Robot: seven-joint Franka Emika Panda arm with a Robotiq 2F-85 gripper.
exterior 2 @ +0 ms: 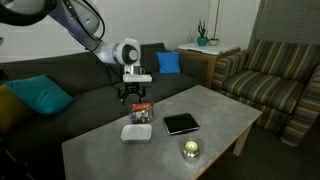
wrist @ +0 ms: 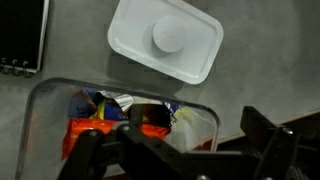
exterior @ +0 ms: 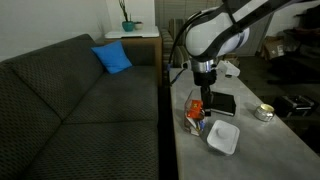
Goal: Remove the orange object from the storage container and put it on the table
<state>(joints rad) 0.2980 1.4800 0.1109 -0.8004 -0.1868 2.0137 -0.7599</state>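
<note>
The storage container (wrist: 40, 100) is a clear plastic box on the grey table (wrist: 250, 85). It shows in both exterior views (exterior: 197, 115) (exterior 2: 142, 114). Inside it lies the orange object (wrist: 88, 128) (exterior: 196, 107) among blue and white wrappers. My gripper (wrist: 185, 138) hangs open just above the container's open top. Its dark fingers (wrist: 268, 135) straddle the box's right half with nothing between them. In an exterior view the gripper (exterior: 203, 88) points straight down over the box, and in an exterior view it (exterior 2: 135, 94) hovers a little above the rim.
A white square lid with a round knob (wrist: 165, 40) (exterior: 223, 137) lies right beside the container. A black notebook (exterior: 221, 103) (exterior 2: 181, 123) and a small round metal tin (exterior: 264, 112) (exterior 2: 190, 150) are also on the table. A dark sofa (exterior: 70, 100) borders the table's edge.
</note>
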